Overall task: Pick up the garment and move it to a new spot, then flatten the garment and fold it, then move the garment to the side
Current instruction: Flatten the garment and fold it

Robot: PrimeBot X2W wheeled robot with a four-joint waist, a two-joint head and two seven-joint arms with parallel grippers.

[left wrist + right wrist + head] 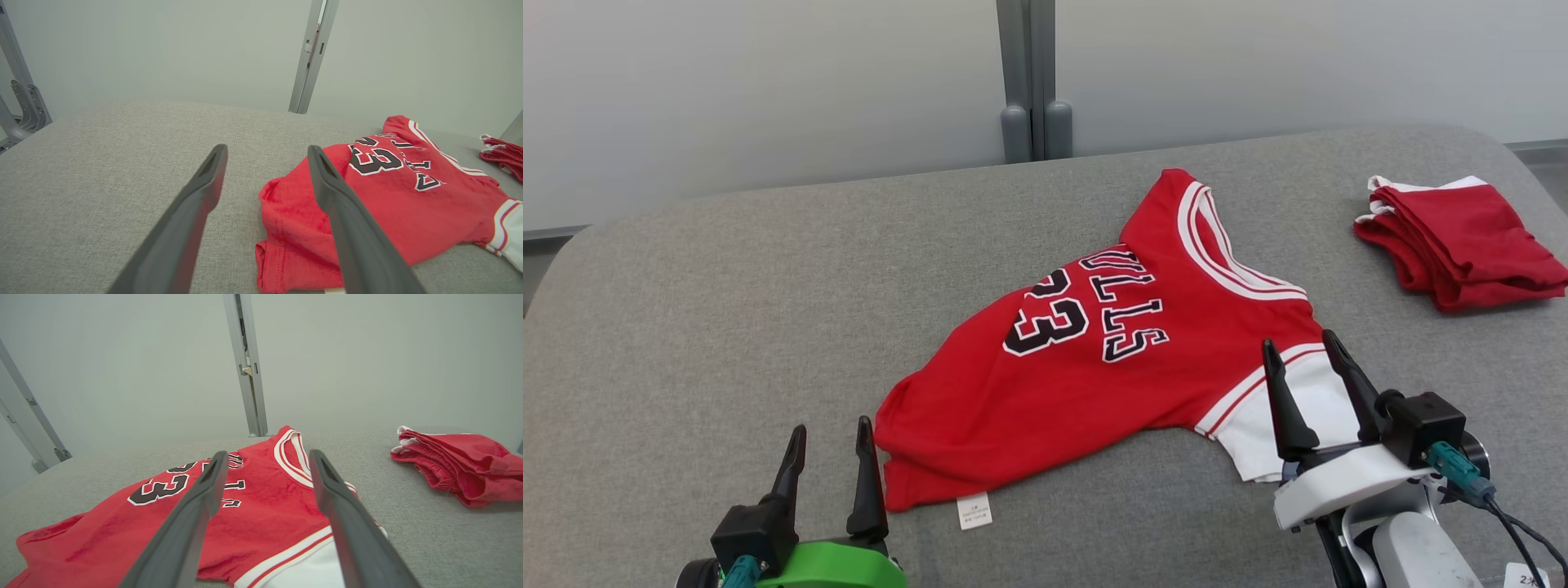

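Garment: a red jersey (1094, 359) lay across the middle of the padded grey tabletop (727, 310), slanting, with the collar toward the far right corner and the hem toward the near edge. It was not flat.

Left gripper (832, 425): jaws wide, nothing held, at the near edge just beside the hem corner. Right gripper (1298, 338): jaws wide, nothing held, over the white sleeve (1258, 425); contact could not be established.

Handling, as judged: light, soft, limp cloth that would sag and drag if lifted by one point. The banded sleeve edge and the hem corner looked the firmest places to pinch, one per gripper.

Views: the head view gave the care label (974, 510) at the hem and a folded red piece (1462, 245) near the far right corner. The left wrist view gave the hem corner doubled under itself. The right wrist view gave the striped neckline and the folded piece's gathered edge
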